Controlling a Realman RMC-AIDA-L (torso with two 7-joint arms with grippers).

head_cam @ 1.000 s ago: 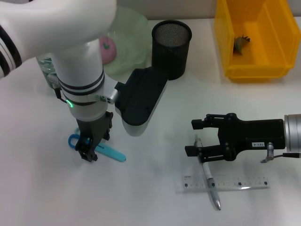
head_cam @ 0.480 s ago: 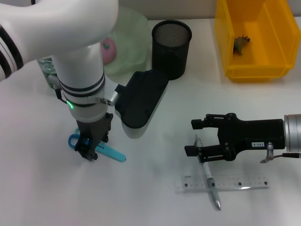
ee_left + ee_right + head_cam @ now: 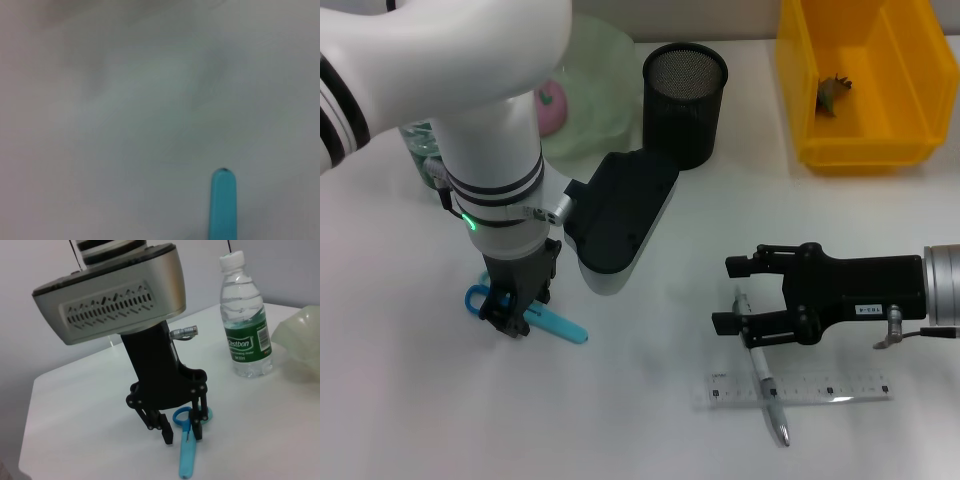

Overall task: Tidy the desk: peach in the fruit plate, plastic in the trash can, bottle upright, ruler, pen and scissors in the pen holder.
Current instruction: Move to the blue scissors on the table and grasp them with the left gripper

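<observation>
Blue scissors (image 3: 548,322) lie flat on the white desk, with my left gripper (image 3: 508,325) down over their handle end. In the right wrist view the left gripper (image 3: 183,431) is closed on the scissors, a finger on either side. The left wrist view shows only the scissors' tip (image 3: 223,205). My right gripper (image 3: 725,293) is open above the top end of the pen (image 3: 761,378), which lies across the clear ruler (image 3: 800,388). The bottle (image 3: 245,325) stands upright. The peach (image 3: 550,105) rests in the green fruit plate (image 3: 595,100). A scrap of plastic (image 3: 833,92) lies in the yellow trash can (image 3: 910,110).
The black mesh pen holder (image 3: 685,100) stands at the back centre, just behind the left arm's dark elbow block (image 3: 620,215). The bottle (image 3: 418,150) is partly hidden behind the left arm at the back left.
The left gripper has closed on the scissors, which have stayed in place. The right gripper has stayed still above the pen.
</observation>
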